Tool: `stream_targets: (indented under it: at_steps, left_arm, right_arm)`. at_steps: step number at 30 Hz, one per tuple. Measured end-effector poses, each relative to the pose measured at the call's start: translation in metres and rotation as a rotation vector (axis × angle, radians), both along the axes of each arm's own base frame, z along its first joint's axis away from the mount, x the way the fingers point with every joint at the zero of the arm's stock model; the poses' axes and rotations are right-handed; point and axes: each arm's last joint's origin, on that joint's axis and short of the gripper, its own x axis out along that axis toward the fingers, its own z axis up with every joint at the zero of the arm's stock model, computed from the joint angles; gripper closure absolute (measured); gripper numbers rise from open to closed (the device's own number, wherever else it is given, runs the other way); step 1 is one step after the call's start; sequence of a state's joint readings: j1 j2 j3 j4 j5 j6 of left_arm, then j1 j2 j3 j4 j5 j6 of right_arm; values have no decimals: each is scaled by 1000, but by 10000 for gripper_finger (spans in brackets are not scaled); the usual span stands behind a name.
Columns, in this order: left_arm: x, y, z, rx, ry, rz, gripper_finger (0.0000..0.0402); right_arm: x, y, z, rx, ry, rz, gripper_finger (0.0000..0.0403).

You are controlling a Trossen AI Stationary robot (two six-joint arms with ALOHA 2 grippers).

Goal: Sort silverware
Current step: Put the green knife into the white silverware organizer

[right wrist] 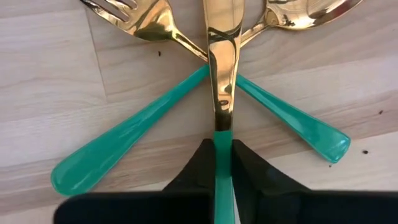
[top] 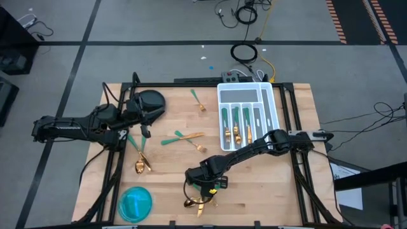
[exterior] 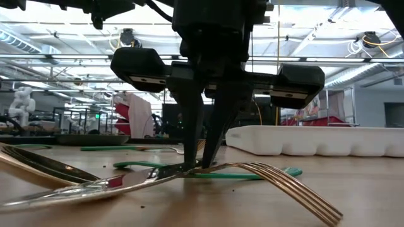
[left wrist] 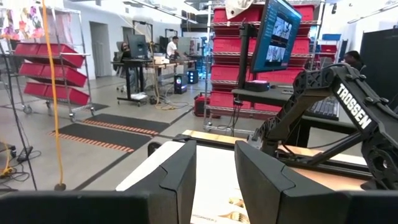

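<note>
Three pieces of silverware lie crossed near the table's near edge [top: 198,202]: a fork [right wrist: 140,22], a spoon [right wrist: 305,12] and a middle piece [right wrist: 222,74] with a flat gold neck lying over both. My right gripper [right wrist: 222,149] stands over this pile, pointing down, shut on the middle piece's green handle. Other pieces lie mid-table [top: 182,137], by the left side [top: 140,162] and near the far edge [top: 198,102]. Several lie in the white tray [top: 248,92]. My left gripper [left wrist: 214,168] hovers open beside the dark plate [top: 154,100], holding nothing. My right gripper pinches the middle piece's green handle [right wrist: 222,140], just behind where green meets gold, between its two fingers [right wrist: 193,177]. The fingers come from above, pointing down [exterior: 202,157], one on each side of the handle. The piece lies level across the fork and spoon on the table.
The white tray [exterior: 315,142] sits at the far right of the table. A teal round dish [top: 135,203] lies at the near left corner. My right arm [top: 267,143] stretches over the table from the right. The fork's tines [exterior: 290,183] point toward the near edge.
</note>
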State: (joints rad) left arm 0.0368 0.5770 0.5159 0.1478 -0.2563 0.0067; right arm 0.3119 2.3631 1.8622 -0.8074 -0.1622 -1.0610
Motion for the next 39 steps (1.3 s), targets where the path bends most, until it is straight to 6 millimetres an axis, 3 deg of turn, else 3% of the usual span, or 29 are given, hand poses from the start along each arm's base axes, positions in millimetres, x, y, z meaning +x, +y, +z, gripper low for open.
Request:
stream_targets:
  at_steps: [20,39]
  left_arm:
    - [0,0,0,-2,0,10,285]
    - [-1,1,1,-34,-20,50,285]
  right_arm:
    - [-4,-2,2,-6,45,-67,402]
    - [-5,-7,44,-12,76,-116,402]
